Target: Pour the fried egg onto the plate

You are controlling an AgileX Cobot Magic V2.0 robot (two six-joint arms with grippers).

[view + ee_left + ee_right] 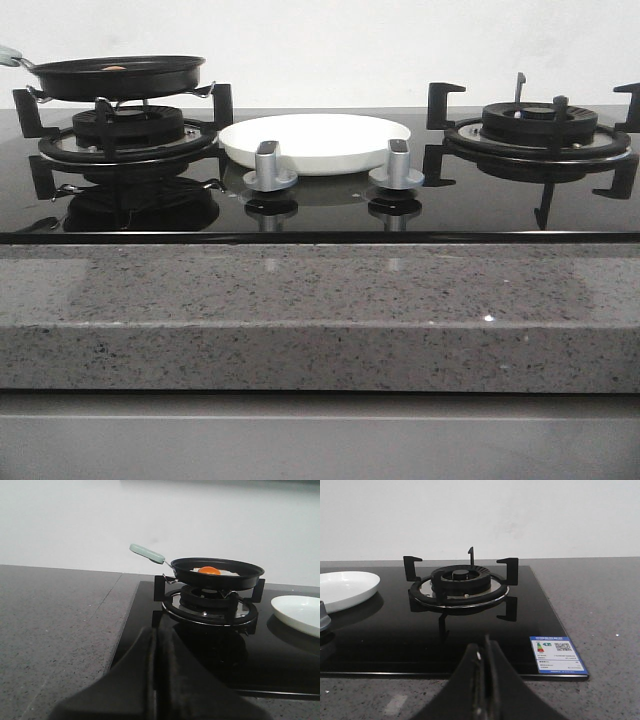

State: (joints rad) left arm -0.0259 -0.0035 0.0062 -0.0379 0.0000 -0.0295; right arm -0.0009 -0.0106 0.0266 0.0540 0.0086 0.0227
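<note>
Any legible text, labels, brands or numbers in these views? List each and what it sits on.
Blue-and-white sticker on the near corner of the black glass hob, right wrist view: printed lines, a QR code and a small green mark, all too small to read.
Knobs, frying pan, plate: no text visible.

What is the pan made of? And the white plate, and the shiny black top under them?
The pan looks like dark metal with a dull, matte coating; its handle seems pale green plastic or rubber. The plate looks like glazed ceramic, maybe plastic: smooth, plain white. The stove top looks like black glass, since it mirrors the burners and knobs.
</note>
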